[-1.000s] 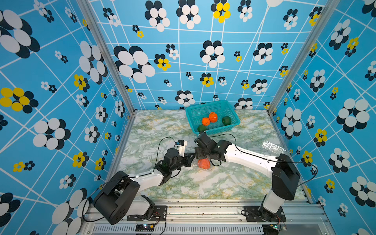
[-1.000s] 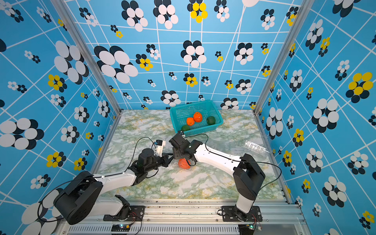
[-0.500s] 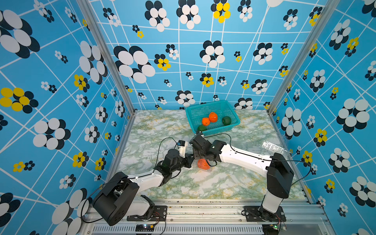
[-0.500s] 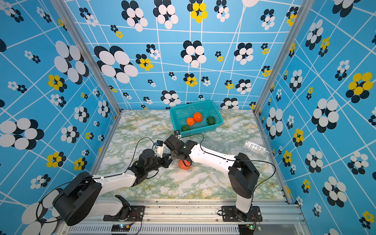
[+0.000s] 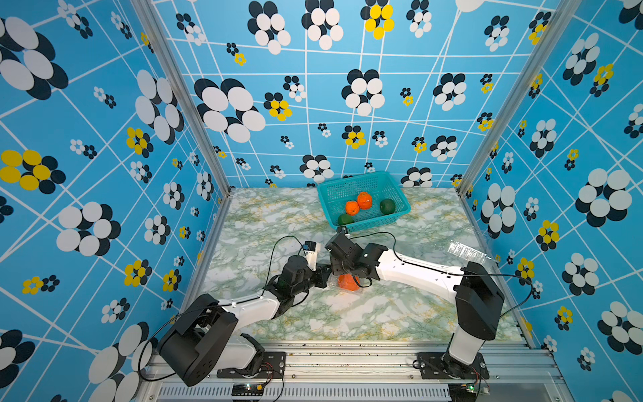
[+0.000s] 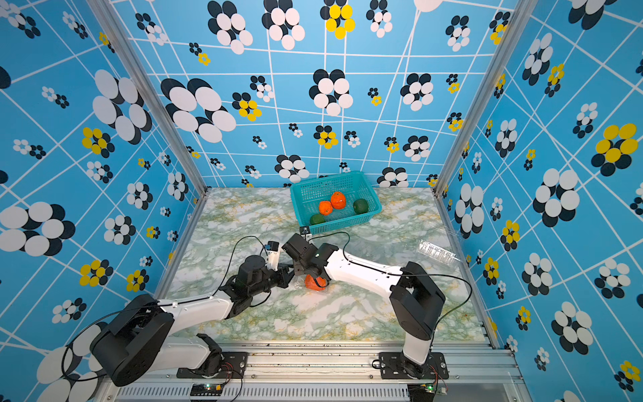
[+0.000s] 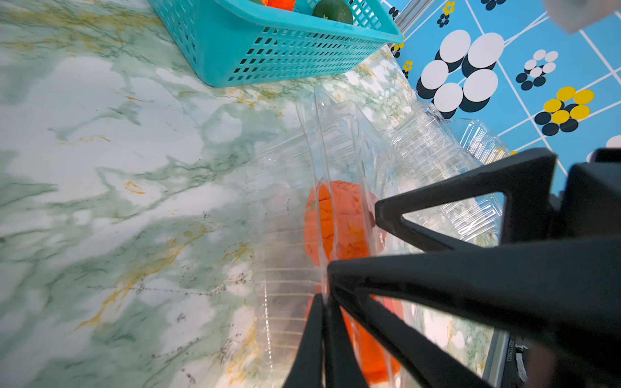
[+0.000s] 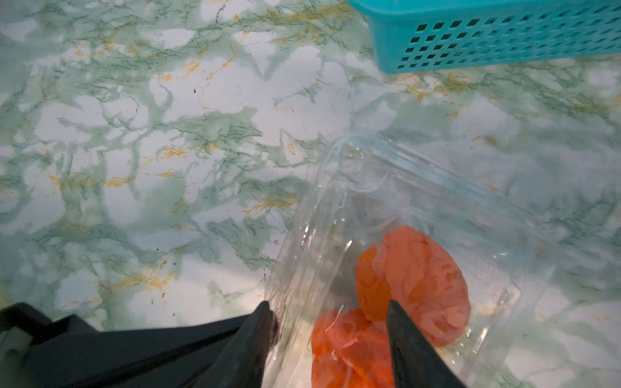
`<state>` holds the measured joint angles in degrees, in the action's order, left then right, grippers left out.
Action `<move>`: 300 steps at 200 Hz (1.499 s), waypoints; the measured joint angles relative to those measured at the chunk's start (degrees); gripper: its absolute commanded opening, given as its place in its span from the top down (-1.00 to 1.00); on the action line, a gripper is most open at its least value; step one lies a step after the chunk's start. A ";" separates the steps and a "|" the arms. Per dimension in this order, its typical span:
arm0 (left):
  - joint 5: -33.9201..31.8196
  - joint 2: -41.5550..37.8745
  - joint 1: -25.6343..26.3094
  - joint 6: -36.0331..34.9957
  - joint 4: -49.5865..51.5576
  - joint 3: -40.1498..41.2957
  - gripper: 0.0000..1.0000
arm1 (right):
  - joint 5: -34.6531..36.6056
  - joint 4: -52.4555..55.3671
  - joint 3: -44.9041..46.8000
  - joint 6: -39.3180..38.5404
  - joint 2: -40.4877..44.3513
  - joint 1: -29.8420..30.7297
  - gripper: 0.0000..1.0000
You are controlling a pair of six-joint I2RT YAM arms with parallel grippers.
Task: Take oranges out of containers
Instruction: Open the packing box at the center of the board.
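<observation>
**Operator:** Where's the fruit, and what have my fingers got?

**Spotter:** The oranges (image 5: 347, 282) you're after sit inside the clear box (image 8: 403, 188) on the table (image 5: 264, 243), between your two arms. Your left gripper (image 7: 324, 297) is pinched tight on the box's rim, pinning it. Your right gripper (image 8: 327, 307) is half spread. Its outer finger (image 8: 252, 342) stands outside the box wall, and its inner finger (image 8: 410, 346) is down inside against fruit. I can't see it squeezing anything.

**Operator:** Which way does the fruit lie from the right fingers?

**Spotter:** As far as the left wrist view shows, the rim you're pinching is a long side, and both oranges line up along it. The near orange (image 8: 346, 349) lies between your right fingers, but so does the wall. The far orange (image 8: 413, 285) sits just beyond the inner fingertip. Your right arm is the one on the fruit. I'd judge you need both fingers inside the wall before closing, or you'll crush plastic.

**Operator:** Anything changed in the last second?

**Spotter:** Your right wrist has slid closer to the left arm, over the box. The box has hardly shifted, and the left has stayed clamped. The basket (image 5: 375, 220) still holds two oranges and two green fruits (image 5: 387, 206). The empty boxes (image 5: 466, 251) by the right wall haven't moved.
</observation>
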<state>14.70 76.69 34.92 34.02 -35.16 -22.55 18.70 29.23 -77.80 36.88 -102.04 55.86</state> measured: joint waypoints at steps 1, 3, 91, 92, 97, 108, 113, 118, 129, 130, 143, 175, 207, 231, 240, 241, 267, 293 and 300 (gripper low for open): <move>0.00 0.00 0.00 -0.02 0.00 0.00 1.00 | 0.00 -0.02 0.00 0.00 0.02 0.00 -0.11; 0.00 0.00 0.00 0.00 0.02 0.00 1.00 | 0.00 -0.02 0.00 0.00 0.02 0.00 -0.10; -1.53 -0.98 -0.02 -0.63 2.27 0.00 1.00 | -0.37 3.13 -4.85 -0.83 -3.63 0.09 0.28; -1.53 -1.01 -0.02 -0.63 2.29 0.00 1.00 | -0.39 3.17 -4.94 -0.66 -3.67 0.09 0.29; -1.49 -1.16 0.00 -0.70 2.47 0.00 1.00 | -0.42 3.26 -5.18 -1.05 -3.76 0.13 0.37; -1.49 -1.29 0.00 -0.85 2.64 0.00 1.00 | -0.52 3.28 -5.68 -0.98 -3.82 0.24 0.44; -1.51 -1.29 0.00 -0.94 2.67 0.00 1.00 | -0.61 3.32 -5.92 -1.07 -3.85 0.28 0.44; -1.51 -1.29 0.00 -1.01 2.71 0.00 1.00 | -0.68 3.39 -6.16 -1.33 -3.87 0.35 0.44; -1.55 -1.36 -0.02 -1.03 2.86 0.00 1.00 | -0.81 3.48 -6.47 -1.36 -3.96 0.35 0.45; -1.55 -1.36 -0.02 -1.05 2.89 0.00 1.00 | -0.81 3.50 -6.47 -1.36 -3.96 0.35 0.45; -1.64 -1.49 -0.02 -1.05 3.26 0.00 1.00 | -0.81 3.63 -6.64 -1.55 -4.24 0.33 0.53; -1.70 -1.49 0.00 -1.05 4.04 0.00 1.00 | -0.79 4.24 -7.17 -1.75 -5.31 0.33 0.52; -1.73 -1.49 0.00 -1.07 4.09 0.00 1.00 | -0.81 4.83 -7.54 -1.77 -5.40 0.33 0.50; -1.73 -1.49 0.00 -1.07 4.09 0.00 1.00 | -1.14 4.83 -7.54 -1.75 -5.42 0.33 0.48; -1.73 -1.49 -0.02 -1.07 4.09 0.00 1.00 | -1.22 4.85 -7.56 -1.75 -5.46 0.33 0.48; -1.73 -1.49 0.00 -1.07 4.09 0.00 1.00 | -1.22 4.85 -7.56 -1.75 -5.46 0.33 0.47; -1.92 -1.49 -0.02 -1.11 4.37 0.00 1.00 | -1.20 4.94 -8.02 -1.75 -6.14 0.33 0.43; -2.19 -1.49 -0.02 -1.22 5.16 0.00 1.00 | -1.22 4.96 -8.39 -1.73 -6.88 0.33 0.39; -2.19 -1.49 -0.02 -1.22 5.25 0.00 1.00 | -1.22 4.98 -8.50 -1.70 -7.06 0.33 0.38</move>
<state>12.51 75.20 34.89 32.80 -29.91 -22.55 17.47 34.22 -86.30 35.18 -109.10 56.18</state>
